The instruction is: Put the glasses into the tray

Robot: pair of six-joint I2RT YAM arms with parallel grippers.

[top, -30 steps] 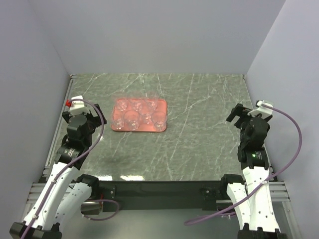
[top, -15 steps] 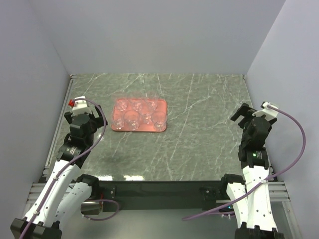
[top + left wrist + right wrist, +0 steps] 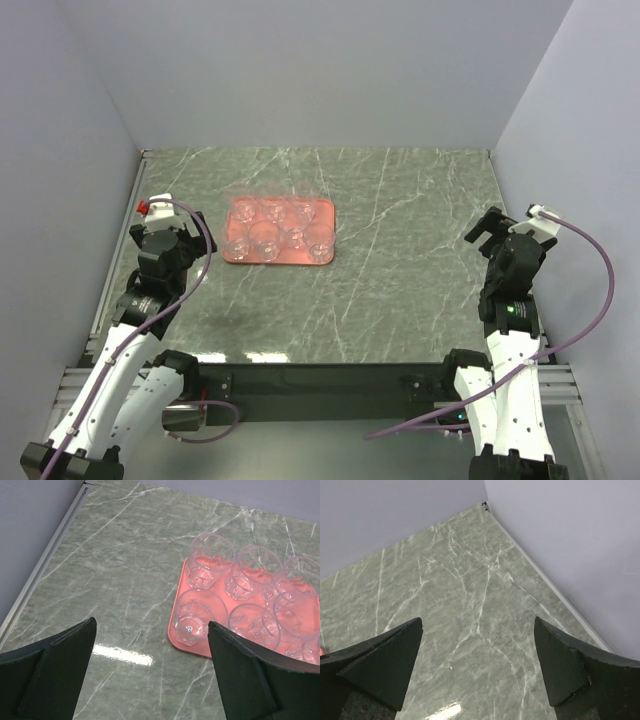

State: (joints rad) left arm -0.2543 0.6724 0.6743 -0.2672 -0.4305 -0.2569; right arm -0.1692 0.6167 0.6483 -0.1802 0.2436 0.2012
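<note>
The salmon-pink tray (image 3: 325, 210) lies on the marble table at the back left. Several clear glasses (image 3: 264, 238) stand upright in it, close together. In the left wrist view the tray (image 3: 181, 638) shows at the right with the glasses (image 3: 198, 612) in it. My left gripper (image 3: 158, 238) is open and empty, left of the tray and apart from it; it also shows in the left wrist view (image 3: 152, 670). My right gripper (image 3: 492, 228) is open and empty at the far right over bare marble, as the right wrist view (image 3: 479, 667) shows.
Grey walls enclose the table on three sides. A metal rail (image 3: 45, 562) runs along the left table edge. The right wall meets the table close to my right gripper (image 3: 555, 587). Bare marble (image 3: 400, 250) lies between the tray and my right gripper.
My left gripper has stayed practically still. My right gripper has moved a little right and nearer its base. The tray and glasses have not moved.
</note>
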